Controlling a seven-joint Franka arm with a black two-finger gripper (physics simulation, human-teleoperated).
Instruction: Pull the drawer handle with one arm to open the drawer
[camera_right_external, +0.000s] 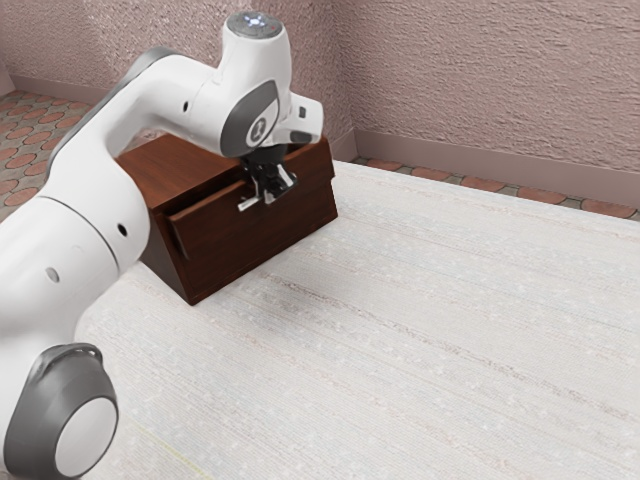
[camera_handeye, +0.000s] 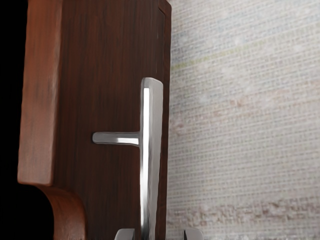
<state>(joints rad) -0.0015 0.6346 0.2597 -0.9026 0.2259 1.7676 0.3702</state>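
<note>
Gripping the handle (camera_handeye: 151, 150), the fingers (camera_right_external: 264, 188) flank its bar up close (exterior view: drawer (camera_right_external: 240, 235) slightly ajar).

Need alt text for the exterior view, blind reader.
White Franka arm reaches in from the exterior view's left, its black two-finger gripper at the silver metal bar handle of a dark brown wooden drawer box. The box sits on a pale wood-grain table by a pink textured wall; its drawer front looks slightly pulled out.

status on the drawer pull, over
Tool at the drawer handle. Drawer front out a crack from the cabinet. Nothing in its path on the table.
</note>
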